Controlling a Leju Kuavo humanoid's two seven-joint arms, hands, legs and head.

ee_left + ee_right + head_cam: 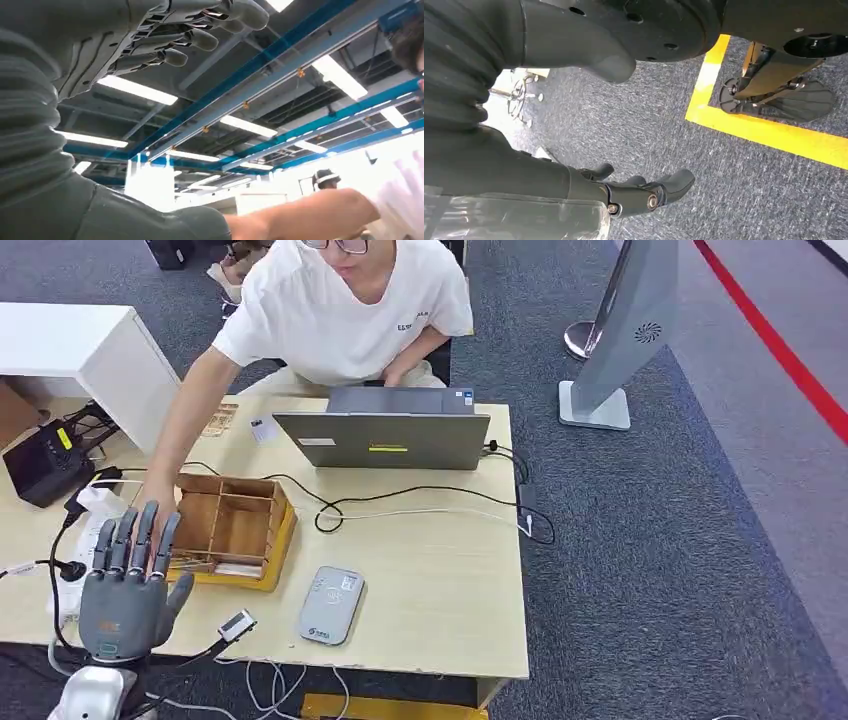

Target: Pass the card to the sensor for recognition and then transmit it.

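A: In the head view, what is the left hand (125, 580) doing?
B: It stands at the lower left of the frame, fingers straight, slightly apart, pointing up the picture, holding nothing. Its back faces the camera, just left of the wooden compartment box (232, 530).
A: And the card?
B: I cannot pick one out for sure; something flat and pale lies at the box's near edge. The grey, rounded card sensor (331, 605) lies flat on the pale wooden table (440, 580), lower centre. A person's hand (158, 502) reaches to the box's left side.
A: Left wrist view?
B: Ribbed grey cover at left, fingers (200, 30) extended at the top, empty, against ceiling lights.
A: Right wrist view?
B: The right hand (634, 192) hangs over grey carpet (664, 125), dark fingers loosely curled, gripping nothing, near a yellow floor line (769, 132).
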